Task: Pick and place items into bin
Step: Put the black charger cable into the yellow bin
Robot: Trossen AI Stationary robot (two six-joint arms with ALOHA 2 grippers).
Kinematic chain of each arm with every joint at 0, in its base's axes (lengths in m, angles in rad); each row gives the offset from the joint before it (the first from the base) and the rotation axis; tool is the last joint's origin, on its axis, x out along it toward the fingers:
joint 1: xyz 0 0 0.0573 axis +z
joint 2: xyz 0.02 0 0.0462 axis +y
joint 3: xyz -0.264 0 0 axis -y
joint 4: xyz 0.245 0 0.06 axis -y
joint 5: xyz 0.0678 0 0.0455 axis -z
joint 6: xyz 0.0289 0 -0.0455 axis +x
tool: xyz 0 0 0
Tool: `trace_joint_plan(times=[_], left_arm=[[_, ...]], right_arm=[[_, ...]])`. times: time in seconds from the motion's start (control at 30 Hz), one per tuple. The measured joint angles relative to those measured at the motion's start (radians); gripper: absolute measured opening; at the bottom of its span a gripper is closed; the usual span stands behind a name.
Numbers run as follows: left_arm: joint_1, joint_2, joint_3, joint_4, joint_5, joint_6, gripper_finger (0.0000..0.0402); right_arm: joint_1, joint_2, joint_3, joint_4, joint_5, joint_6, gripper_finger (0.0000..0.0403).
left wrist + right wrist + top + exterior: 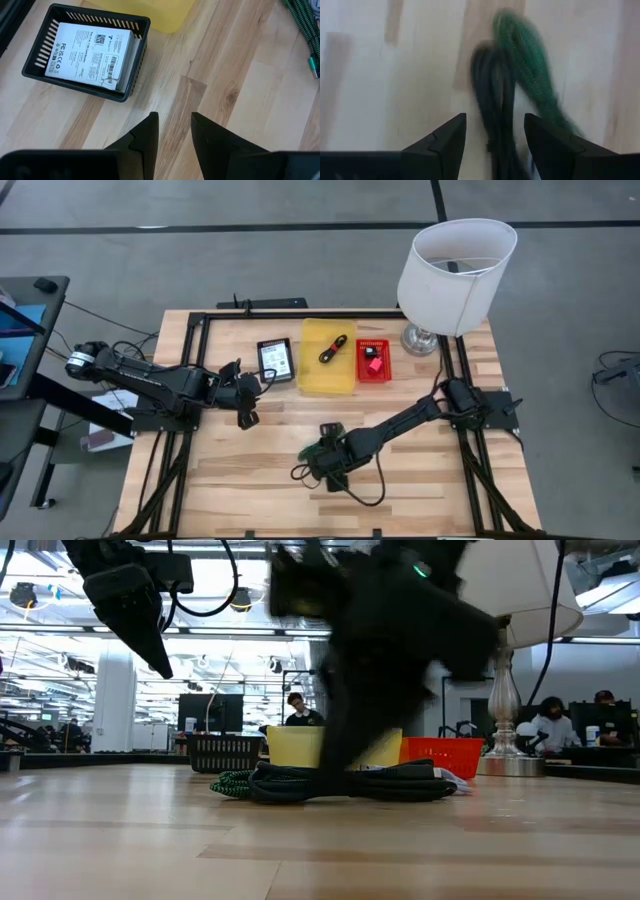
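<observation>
On the worktop (250, 480), near front | right gripper (495, 132) jaws open over green-and-black cords (520, 75), holding nothing | left gripper (175, 122) half open, empty | step: grab cords | next: squeeze, lift, carry to bin

Table (250, 480): I see a light wooden plank top edged by a black frame.
Lamp (455, 265): I see a white shade on a silver base, standing at the table's far right corner, just beside the red bin.
Desk (25, 330): I see a dark desk left of the table, well apart.
People (300, 708): I see seated persons in the room beyond the table.
Floor (200, 250): I see grey floor around the table.
</observation>
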Motion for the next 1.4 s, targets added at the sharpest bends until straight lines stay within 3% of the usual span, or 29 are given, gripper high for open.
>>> trace_joint_plan(times=[0.33, 0.63, 0.8, 1.1, 1.4], left_arm=[[0.0, 0.0, 0.0, 0.0, 0.0, 0.0, 0.0107], [0.0, 0.0, 0.0, 0.001, 0.0, 0.0, 0.0107], [0.0, 0.0, 0.0, 0.0, 0.0, 0.0, 0.0107], [0.0, 0.0, 0.0, 0.0, 0.0, 0.0, 0.0107], [0.0, 0.0, 0.0, 0.0, 0.0, 0.0, 0.0107]], right_arm=[[0.008, 0.089, 0.019, 0.011, -0.035, 0.015, 0.0178], [0.014, 0.067, 0.019, 0.008, -0.041, 0.026, 0.0036], [0.021, 0.067, 0.078, -0.113, -0.012, 0.024, 0.0038], [0.016, 0.069, 0.283, -0.441, 0.158, -0.072, 0.0039], [-0.122, 0.065, 0.465, -0.569, 0.299, -0.253, 0.0039]])
